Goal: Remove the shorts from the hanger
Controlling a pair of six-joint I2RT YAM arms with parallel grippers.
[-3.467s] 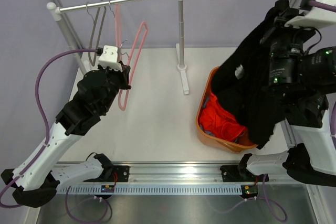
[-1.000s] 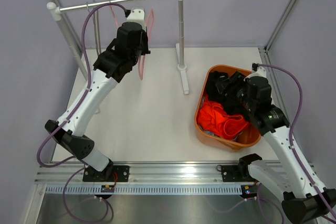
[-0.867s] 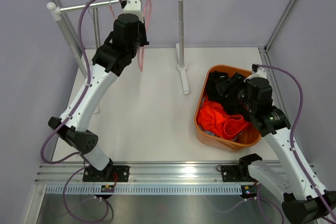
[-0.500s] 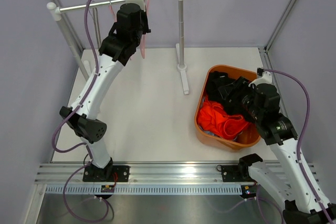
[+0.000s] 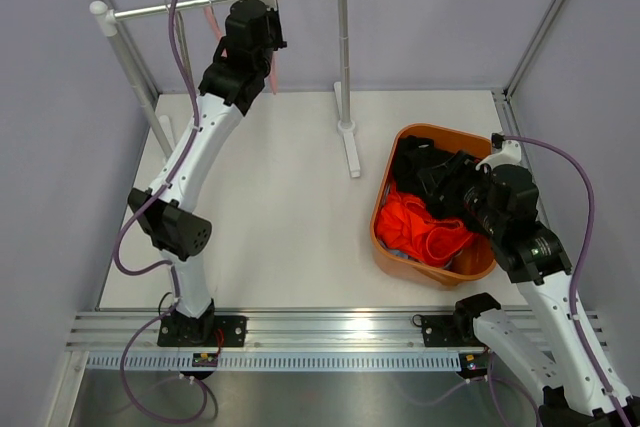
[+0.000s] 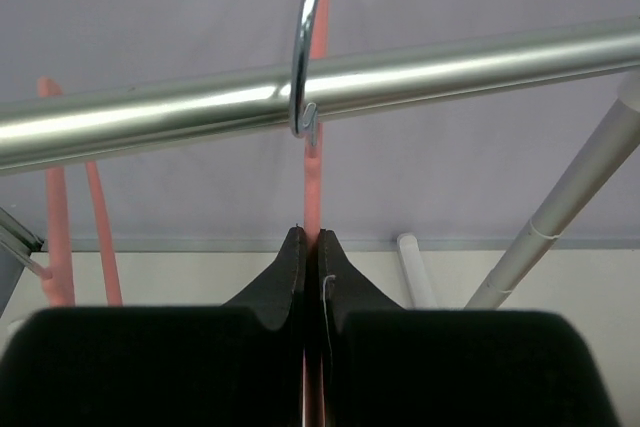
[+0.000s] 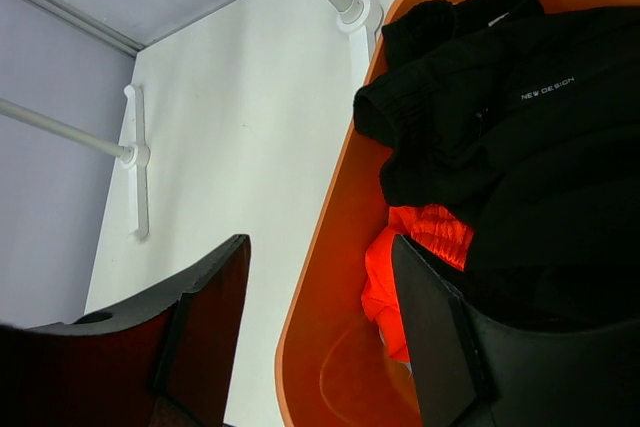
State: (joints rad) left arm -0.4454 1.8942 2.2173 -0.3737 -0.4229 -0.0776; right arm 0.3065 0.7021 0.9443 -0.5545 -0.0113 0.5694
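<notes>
At upper left, gripping pink hanger [image 6: 312, 202] with left fingers [image 6: 285, 287]; at lower right, holding right fingers [image 7: 210, 317] open above black shorts [image 7: 500, 137].

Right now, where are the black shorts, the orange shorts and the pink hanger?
black shorts [image 7: 505, 147], right wrist view, fabric below the printed lettering
orange shorts [image 5: 425, 232], top view, middle of the bunched fabric
pink hanger [image 6: 313, 192], left wrist view, neck under its hook
</notes>
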